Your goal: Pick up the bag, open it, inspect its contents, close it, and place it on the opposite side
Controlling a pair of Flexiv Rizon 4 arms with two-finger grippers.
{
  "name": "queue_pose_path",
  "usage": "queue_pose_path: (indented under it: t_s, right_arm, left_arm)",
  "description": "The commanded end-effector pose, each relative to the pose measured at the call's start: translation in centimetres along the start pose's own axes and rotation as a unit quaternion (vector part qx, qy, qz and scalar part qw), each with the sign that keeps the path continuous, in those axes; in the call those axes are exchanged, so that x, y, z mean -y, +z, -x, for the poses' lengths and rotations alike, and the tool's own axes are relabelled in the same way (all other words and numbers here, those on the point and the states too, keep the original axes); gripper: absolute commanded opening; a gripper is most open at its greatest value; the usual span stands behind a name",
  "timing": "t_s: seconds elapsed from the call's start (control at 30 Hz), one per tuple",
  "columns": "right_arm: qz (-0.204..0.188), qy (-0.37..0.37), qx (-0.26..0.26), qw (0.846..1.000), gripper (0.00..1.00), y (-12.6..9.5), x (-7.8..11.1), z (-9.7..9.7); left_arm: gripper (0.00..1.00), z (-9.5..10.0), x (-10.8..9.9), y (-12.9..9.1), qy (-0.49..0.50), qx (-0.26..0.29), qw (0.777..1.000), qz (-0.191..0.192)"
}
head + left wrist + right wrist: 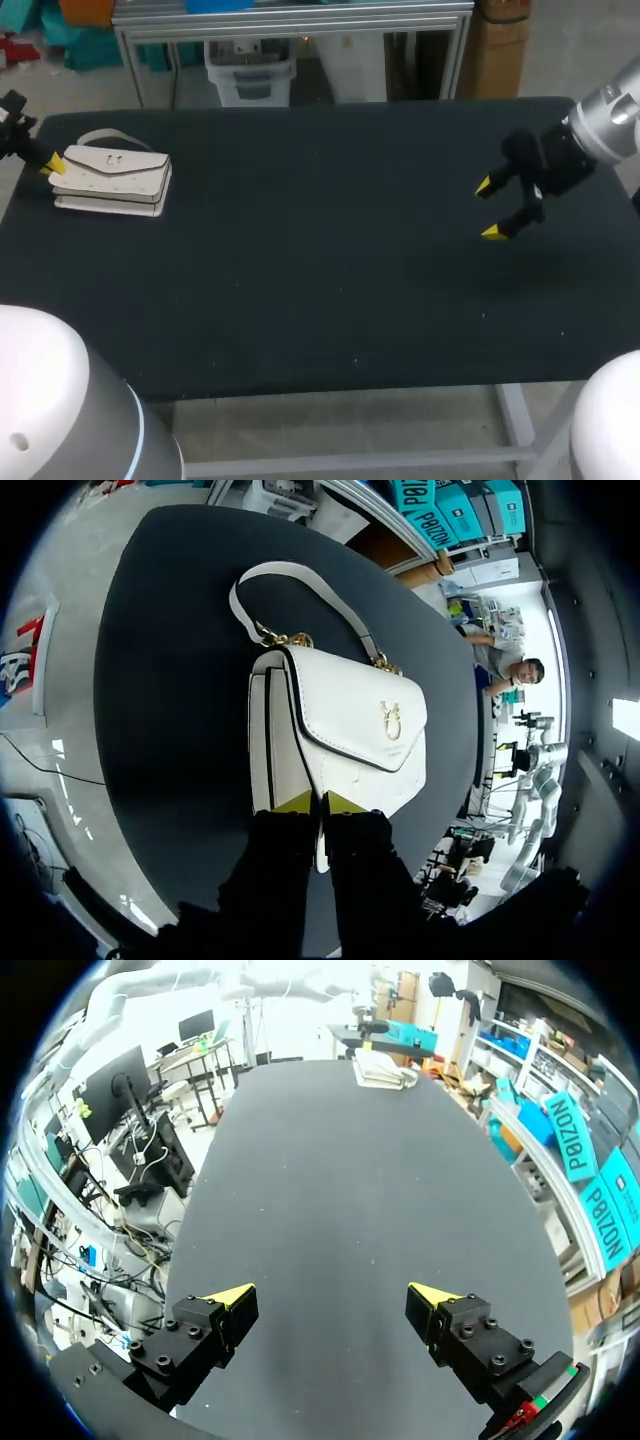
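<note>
Pinching a thin white edge of the white bag (350,720) with the left gripper (320,802), tips nearly together, by the far left corner of the counter (320,260); bag flat, flap down. Holding the right gripper (330,1295) spread wide above the counter near its right edge.

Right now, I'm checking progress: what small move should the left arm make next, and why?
Probably lift the bag slightly off the table. The left claw seems pinched on its near edge, the bag lies closed, and the right claw hangs open far across the table.
</note>
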State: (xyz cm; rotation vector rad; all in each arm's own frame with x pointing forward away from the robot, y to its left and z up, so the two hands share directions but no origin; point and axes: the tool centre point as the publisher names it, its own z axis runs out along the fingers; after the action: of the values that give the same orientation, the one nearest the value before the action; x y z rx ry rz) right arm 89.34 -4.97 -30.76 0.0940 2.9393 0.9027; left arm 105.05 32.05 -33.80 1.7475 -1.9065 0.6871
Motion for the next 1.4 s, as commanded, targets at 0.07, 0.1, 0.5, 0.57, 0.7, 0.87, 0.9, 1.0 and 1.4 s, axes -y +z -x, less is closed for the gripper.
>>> queue_pose_path:
  t_s: [0.07, 0.1, 0.5, 0.57, 0.7, 0.87, 0.9, 1.0, 1.4]
  right_arm:
    - [0.001, 0.000, -0.001, 1.000, 1.00, 0.0, 0.0, 0.0]
    - [0.001, 0.000, -0.001, 1.000, 1.00, 0.0, 0.0, 0.0]
    - [0.001, 0.000, -0.001, 1.000, 1.00, 0.0, 0.0, 0.0]
    - [0.001, 0.000, -0.001, 1.000, 1.00, 0.0, 0.0, 0.0]
    - [0.001, 0.000, -0.001, 1.000, 1.00, 0.0, 0.0, 0.0]
    - [0.001, 0.000, -0.001, 1.000, 1.00, 0.0, 0.0, 0.0]
    - [0.001, 0.000, -0.001, 1.000, 1.00, 0.0, 0.0, 0.0]
    - [0.001, 0.000, -0.001, 1.000, 1.00, 0.0, 0.0, 0.0]
    - [0.001, 0.000, -0.001, 1.000, 1.00, 0.0, 0.0, 0.0]
  left_arm:
    - [0.00, -1.8, -0.3, 1.1, 0.004, -0.032, 0.997, 0.071]
    - [0.00, -2.2, -0.5, 1.4, 0.003, -0.028, 0.997, 0.065]
    - [0.00, -6.2, -2.7, 5.6, -0.018, -0.086, 0.996, 0.031]
    - [0.00, -6.8, -3.0, 6.2, -0.024, -0.094, 0.995, 0.022]
    - [0.00, -7.8, -3.4, 7.2, -0.041, -0.112, 0.993, 0.002]
    - [0.00, -9.0, -3.7, 8.4, -0.049, -0.107, 0.993, -0.023]
    - [0.00, -9.2, -3.9, 8.5, -0.049, -0.111, 0.992, -0.027]
    - [0.00, -9.9, -4.0, 8.7, -0.052, -0.108, 0.992, -0.041]
    - [0.00, -9.9, -4.0, 8.7, -0.052, -0.108, 0.992, -0.041]
